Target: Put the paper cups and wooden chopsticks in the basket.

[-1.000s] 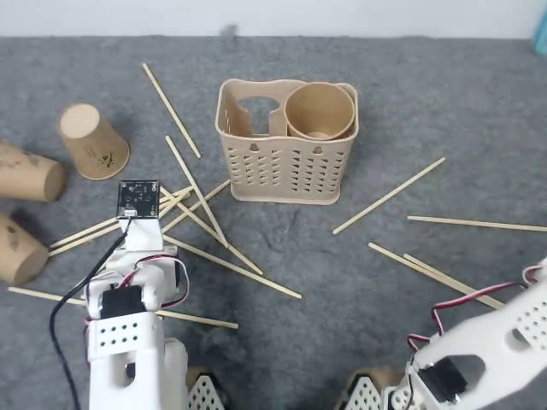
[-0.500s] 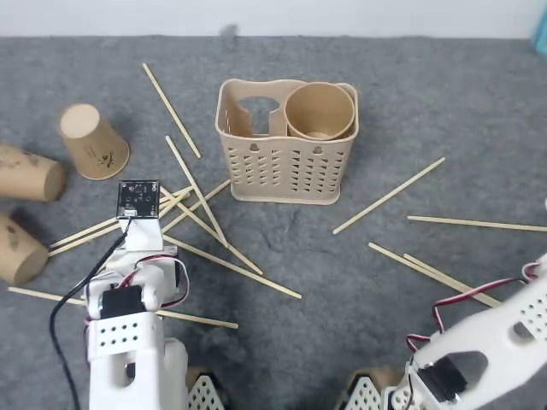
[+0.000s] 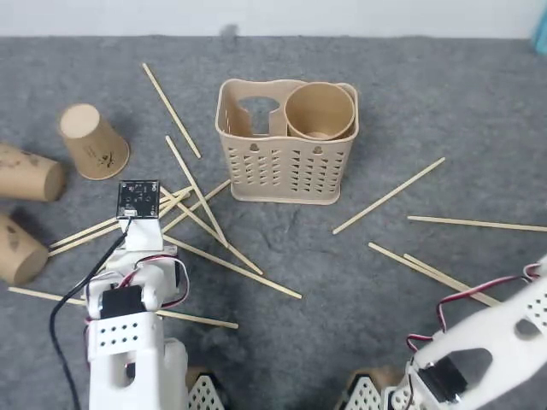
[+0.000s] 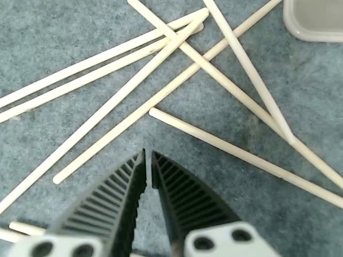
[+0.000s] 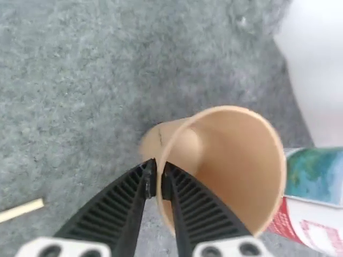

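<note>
With the right gripper (image 5: 158,170), pinches a paper cup (image 5: 230,160) at the rim. Presses the two fingers together on the thin wall, one finger outside the cup and the other inside the mouth. Holds it on its side, mouth turned toward the wrist camera, bottom visible deep inside. Cannot tell whether lifted or resting on the grey carpet (image 5: 69,69). Just beside the cup, a colourful printed pack (image 5: 313,184); farther off on the carpet, the end of one chopstick (image 5: 21,210).

With the left gripper (image 4: 148,160), grips nothing. Fingers almost together, only a thin slit between the tips and nothing in it. Hangs over a heap of crossed wooden chopsticks (image 4: 177,91). Nearest stick (image 4: 236,152) just ahead of the fingertips and apart from them. At the far edge of this view, a pale corner of the basket (image 4: 316,21).

From the high view, gives the wider layout. Basket (image 3: 282,175) in the middle of the carpet, with one upright cup (image 3: 320,109) in the compartment on the right arm's side. Three loose cups beyond the left arm (image 3: 137,299): one bottom up (image 3: 92,141), two lying on their sides (image 3: 30,173) (image 3: 17,248). More sticks scattered on both sides of the basket, several near the right arm (image 3: 487,342) at the near corner.
</note>
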